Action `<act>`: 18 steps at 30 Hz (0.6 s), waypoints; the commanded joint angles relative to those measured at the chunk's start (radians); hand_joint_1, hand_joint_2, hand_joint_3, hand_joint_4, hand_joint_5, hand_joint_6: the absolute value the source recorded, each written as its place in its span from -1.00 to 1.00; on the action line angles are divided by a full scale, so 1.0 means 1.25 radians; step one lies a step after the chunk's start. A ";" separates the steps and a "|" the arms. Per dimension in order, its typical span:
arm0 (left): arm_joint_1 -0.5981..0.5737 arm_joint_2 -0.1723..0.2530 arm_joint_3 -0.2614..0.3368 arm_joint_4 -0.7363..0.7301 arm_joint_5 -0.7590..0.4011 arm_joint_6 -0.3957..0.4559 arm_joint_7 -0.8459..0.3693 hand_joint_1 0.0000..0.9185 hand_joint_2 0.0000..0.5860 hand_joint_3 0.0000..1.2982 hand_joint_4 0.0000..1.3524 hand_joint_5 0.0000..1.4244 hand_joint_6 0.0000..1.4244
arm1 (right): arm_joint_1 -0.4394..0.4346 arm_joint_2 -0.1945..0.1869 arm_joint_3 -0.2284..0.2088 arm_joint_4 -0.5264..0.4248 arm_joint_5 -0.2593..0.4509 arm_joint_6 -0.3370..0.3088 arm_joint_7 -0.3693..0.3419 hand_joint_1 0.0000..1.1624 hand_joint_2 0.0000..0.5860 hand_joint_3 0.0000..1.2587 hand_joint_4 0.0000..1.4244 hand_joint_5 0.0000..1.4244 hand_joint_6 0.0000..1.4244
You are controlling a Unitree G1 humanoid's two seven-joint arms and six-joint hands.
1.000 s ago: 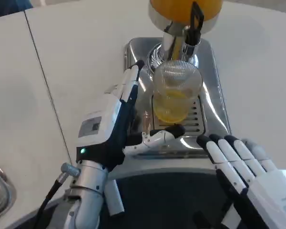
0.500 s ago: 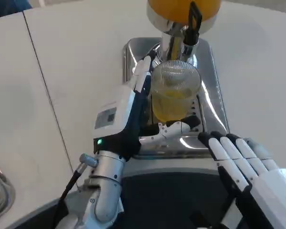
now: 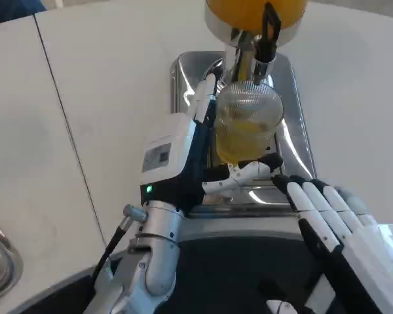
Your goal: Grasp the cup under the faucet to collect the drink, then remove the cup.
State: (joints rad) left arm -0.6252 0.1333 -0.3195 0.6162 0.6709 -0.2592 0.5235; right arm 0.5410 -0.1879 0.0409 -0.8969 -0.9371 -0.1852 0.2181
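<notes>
- Though around the cup (image 3: 247,127), left hand (image 3: 183,160) still open and not yet bearing its weight: fingers (image 3: 204,104) run up the cup's left side, thumb curls under its near side, so judged about to grip the cup, sideways to keep the rim level and the drink in.
- Between those fingers and the thumb: a clear ribbed cup, partly filled with yellow-orange drink, sitting directly under the faucet (image 3: 255,55) and over the slotted drip tray (image 3: 289,140). Placed there so the stream falls straight in and any spill goes into the tray.
- Above the fingertips: the dispenser's orange tank (image 3: 249,10) with a black lever at the faucet. Cannot tell whether drink is running.
- On the back of the left hand: a small grey label, print too small to read; below it a green light. No brand legible on dispenser or cup.
- Right of the thumb, near but apart from the cup: right hand (image 3: 334,222), fingers straight and apart, holding nothing, raised over the near edge of the white surface (image 3: 85,78). Judged to be waiting, kept clear of the cup's way out.
</notes>
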 commanded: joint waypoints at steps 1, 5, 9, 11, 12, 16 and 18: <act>-0.012 -0.018 -0.021 0.020 0.005 -0.013 0.015 -0.29 -0.85 -0.98 -0.92 -0.53 -0.56 | 0.007 0.002 -0.010 -0.009 0.016 0.014 0.008 -0.38 0.47 -1.00 -1.00 -1.00 -1.00; -0.018 -0.029 -0.030 0.034 0.015 0.004 0.039 -0.29 -0.85 -0.95 -0.89 -0.50 -0.54 | 0.006 0.004 -0.011 -0.017 0.024 0.022 0.015 -0.38 0.47 -1.00 -1.00 -1.00 -1.00; -0.025 -0.048 -0.036 0.039 0.031 0.034 0.079 -0.27 -0.83 -0.80 -0.71 -0.23 -0.09 | 0.007 0.006 -0.014 -0.030 0.033 0.036 0.031 -0.39 0.47 -1.00 -1.00 -1.00 -1.00; -0.029 -0.064 -0.043 0.040 0.038 0.059 0.101 -0.25 -0.82 -0.70 -0.62 -0.13 0.06 | 0.012 0.006 -0.019 -0.040 0.040 0.041 0.038 -0.39 0.47 -1.00 -1.00 -1.00 -1.00; -0.031 -0.069 -0.046 0.041 0.040 0.068 0.107 -0.25 -0.82 -0.67 -0.58 -0.09 0.11 | 0.016 0.005 -0.023 -0.045 0.044 0.042 0.040 -0.39 0.47 -1.00 -1.00 -1.00 -1.00; -0.040 -0.088 -0.058 0.047 0.051 0.099 0.125 -0.25 -0.82 -0.61 -0.51 -0.01 0.22 | 0.030 0.006 -0.037 -0.061 0.059 0.045 0.044 -0.40 0.49 -1.00 -1.00 -1.00 -1.00; -0.048 -0.105 -0.064 0.054 0.053 0.119 0.133 -0.25 -0.82 -0.57 -0.46 0.05 0.31 | 0.039 0.007 -0.047 -0.068 0.067 0.047 0.044 -0.40 0.49 -1.00 -1.00 -1.00 -1.00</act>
State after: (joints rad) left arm -0.6706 0.0364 -0.3785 0.6639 0.7217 -0.1365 0.6721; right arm 0.5645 -0.1793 0.0018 -0.9592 -0.8697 -0.1359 0.2658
